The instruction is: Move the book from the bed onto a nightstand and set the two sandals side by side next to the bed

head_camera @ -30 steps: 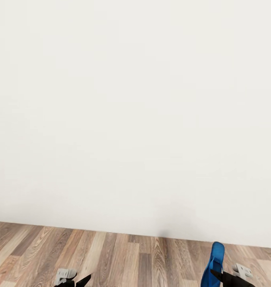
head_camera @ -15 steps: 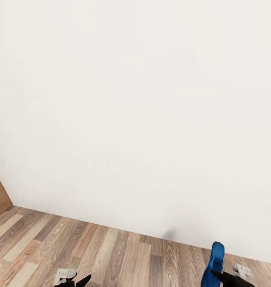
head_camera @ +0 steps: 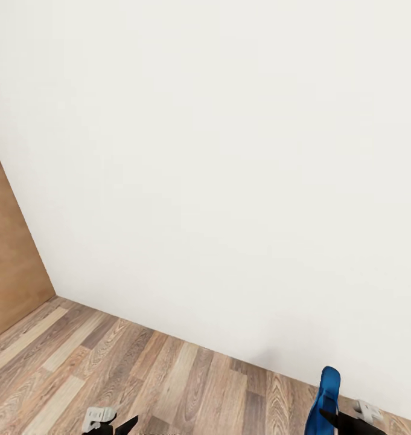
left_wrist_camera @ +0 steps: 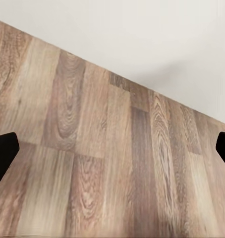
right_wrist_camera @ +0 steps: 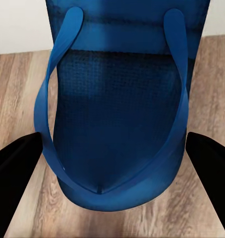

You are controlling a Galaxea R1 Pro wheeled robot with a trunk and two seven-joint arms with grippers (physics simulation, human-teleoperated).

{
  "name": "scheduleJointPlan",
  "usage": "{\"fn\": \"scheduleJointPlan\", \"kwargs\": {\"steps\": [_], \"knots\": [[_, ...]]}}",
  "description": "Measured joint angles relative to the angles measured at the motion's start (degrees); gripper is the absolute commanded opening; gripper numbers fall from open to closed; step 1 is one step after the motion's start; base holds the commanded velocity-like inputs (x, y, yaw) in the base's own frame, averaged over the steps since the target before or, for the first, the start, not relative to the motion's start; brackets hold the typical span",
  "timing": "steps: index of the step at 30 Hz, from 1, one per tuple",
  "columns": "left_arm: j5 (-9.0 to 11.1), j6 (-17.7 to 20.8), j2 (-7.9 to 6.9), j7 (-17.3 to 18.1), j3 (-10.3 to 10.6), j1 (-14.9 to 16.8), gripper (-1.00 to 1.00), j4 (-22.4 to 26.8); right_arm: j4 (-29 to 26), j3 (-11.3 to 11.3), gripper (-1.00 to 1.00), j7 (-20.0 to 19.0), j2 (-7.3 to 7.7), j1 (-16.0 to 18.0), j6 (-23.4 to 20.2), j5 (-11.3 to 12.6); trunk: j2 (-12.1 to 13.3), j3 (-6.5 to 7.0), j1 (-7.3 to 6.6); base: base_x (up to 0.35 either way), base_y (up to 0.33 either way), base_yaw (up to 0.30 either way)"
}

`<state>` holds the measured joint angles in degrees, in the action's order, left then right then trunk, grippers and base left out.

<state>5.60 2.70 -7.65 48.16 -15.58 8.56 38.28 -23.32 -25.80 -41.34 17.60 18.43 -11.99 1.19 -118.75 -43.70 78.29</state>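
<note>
Change since earlier: the head camera has swung, so the white wall (head_camera: 217, 169) now runs at a slant and a brown wooden panel (head_camera: 12, 260) has come into view at the far left; both pincers sit at the same spots low in the picture, so they have swung along with the camera.
Right pincer: the right gripper (right_wrist_camera: 112, 173) is clamped on a bright blue sandal (right_wrist_camera: 117, 109), its two black fingers (right_wrist_camera: 16, 173) pressing against the sandal's edges from either side.
Sandal relative to right pincer: held between the fingers and reaching out past their tips, strap side facing the wrist camera, the two thin straps meeting in a point close to the pincer. In the head view the sandal (head_camera: 326, 396) stands upright above the right gripper (head_camera: 344, 423), off the floor.
Left pincer: the left gripper (left_wrist_camera: 112, 148) has its fingers spread wide apart, with nothing between them; bare wood-plank floor (left_wrist_camera: 92, 163) lies beyond the tips. In the head view the left gripper (head_camera: 111, 426) sits well apart from the sandal.
Surroundings: pale plank floor (head_camera: 139, 374) meeting the white wall just beyond both pincers.
</note>
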Motion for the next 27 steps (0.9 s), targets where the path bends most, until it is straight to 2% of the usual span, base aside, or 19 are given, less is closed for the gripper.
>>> {"fn": "scheduleJointPlan", "kwargs": {"steps": [27], "knots": [[0.00,0.01,0.00,0.00,0.09,-0.02,1.00,0.02,0.00,0.00,-1.00,0.00,0.00,0.00,-0.01,-0.09,0.00,0.00,0.00,0.000,0.000,0.258]]}}
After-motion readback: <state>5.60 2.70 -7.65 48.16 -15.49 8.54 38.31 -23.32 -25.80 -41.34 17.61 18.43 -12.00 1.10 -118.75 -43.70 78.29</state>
